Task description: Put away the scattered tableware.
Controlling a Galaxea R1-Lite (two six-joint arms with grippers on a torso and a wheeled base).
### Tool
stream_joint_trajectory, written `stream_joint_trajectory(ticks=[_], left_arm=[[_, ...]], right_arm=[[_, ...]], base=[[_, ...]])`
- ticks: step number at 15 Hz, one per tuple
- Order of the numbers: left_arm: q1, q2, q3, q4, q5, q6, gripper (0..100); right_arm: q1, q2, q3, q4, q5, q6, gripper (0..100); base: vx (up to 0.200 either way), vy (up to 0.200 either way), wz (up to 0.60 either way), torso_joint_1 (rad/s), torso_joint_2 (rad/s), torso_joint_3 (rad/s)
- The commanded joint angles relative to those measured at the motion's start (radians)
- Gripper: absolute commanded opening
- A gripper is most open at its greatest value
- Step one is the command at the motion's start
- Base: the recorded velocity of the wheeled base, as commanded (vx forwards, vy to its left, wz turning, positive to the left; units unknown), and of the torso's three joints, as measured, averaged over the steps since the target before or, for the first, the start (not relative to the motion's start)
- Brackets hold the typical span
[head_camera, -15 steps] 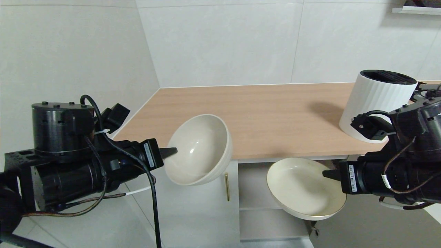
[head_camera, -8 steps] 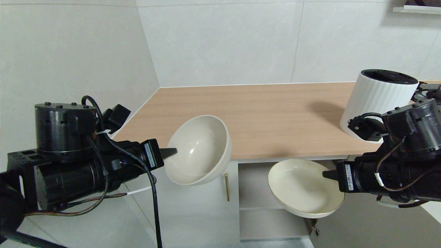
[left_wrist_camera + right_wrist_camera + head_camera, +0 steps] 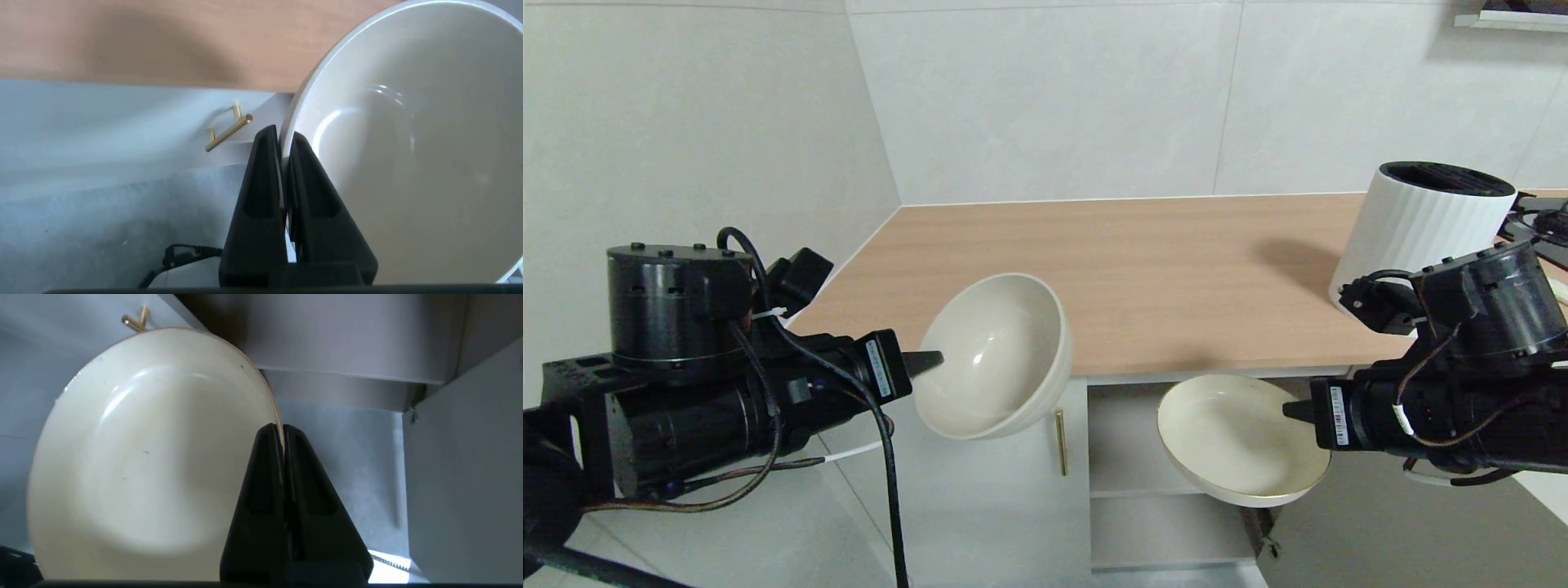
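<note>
My right jaws are clamped on the right rim of the plate (image 3: 1237,437). It hangs tilted in the air below the worktop's (image 3: 1143,269) near edge, in front of the open cupboard (image 3: 1123,445). Over the last second that arm has carried the plate a little left and up, closer to the cupboard opening, and the wrist has swung in from the right. My left jaws are pinched shut on the rim of the bowl (image 3: 1001,355), which is tipped on its side at the worktop's near-left corner, above the closed door with the gold handle (image 3: 1060,443). The bowl has barely shifted.

I judge that the plate goes in first and the bowl waits its turn. The plate must level off and pass under the worktop's edge to reach a shelf. The white ribbed container (image 3: 1421,220) stands on the worktop at the right, apart from both dishes.
</note>
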Motion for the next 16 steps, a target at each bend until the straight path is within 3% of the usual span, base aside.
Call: stream_joint_trajectory(ticks=[1, 10, 16], left_arm=[[0.000, 0.003, 0.000, 0.001, -0.001, 0.000, 0], [0.000, 0.009, 0.000, 0.001, 0.001, 0.000, 0], [0.000, 0.009, 0.000, 0.001, 0.001, 0.000, 0]], right_arm=[[-0.001, 0.011, 0.004, -0.002, 0.000, 0.000, 0], [-0.001, 0.019, 0.006, -0.004, 0.000, 0.000, 0], [-0.008, 0.030, 0.006, -0.004, 0.000, 0.000, 0]], base=[[0.000, 0.000, 0.00, -0.149, 0.33, 0.188], [0.000, 0.000, 0.00, -0.179, 0.45, 0.262], [0.000, 0.000, 0.00, -0.021, 0.06, 0.038]])
